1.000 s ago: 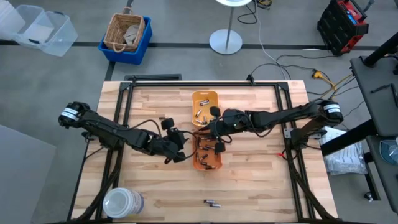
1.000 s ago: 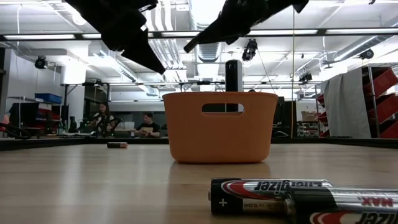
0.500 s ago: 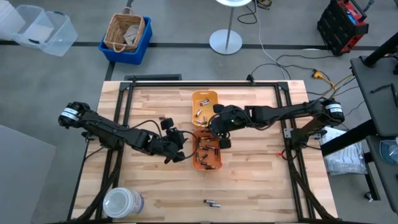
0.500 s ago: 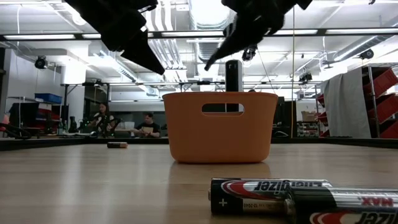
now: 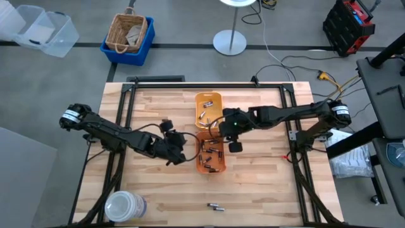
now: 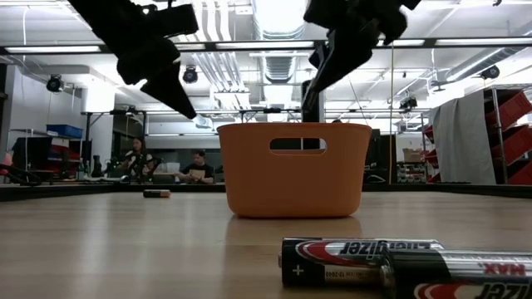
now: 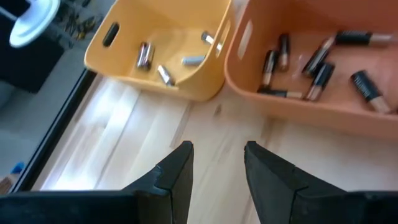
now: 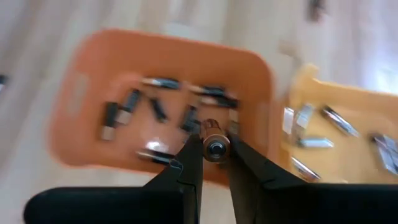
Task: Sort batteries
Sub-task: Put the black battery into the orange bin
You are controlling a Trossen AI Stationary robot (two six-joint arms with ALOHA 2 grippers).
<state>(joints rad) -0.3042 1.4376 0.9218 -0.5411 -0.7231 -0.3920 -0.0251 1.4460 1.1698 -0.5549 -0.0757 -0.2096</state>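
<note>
right hand [image 8: 214, 163] pinches a battery [image 8: 215, 147] over the orange tray [image 8: 84, 93].

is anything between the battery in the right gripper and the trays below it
Nothing visible. The right gripper holds a battery end-on above the orange tray, with the yellow tray beside it, both open-topped.

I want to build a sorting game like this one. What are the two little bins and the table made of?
The orange bin and the yellow bin look like smooth, matte moulded plastic: rounded corners, thin walls, a cut-out handle slot in the low view. The table looks like wood, pale planks with visible grain and seams, probably sealed, since it shines a little.
</note>
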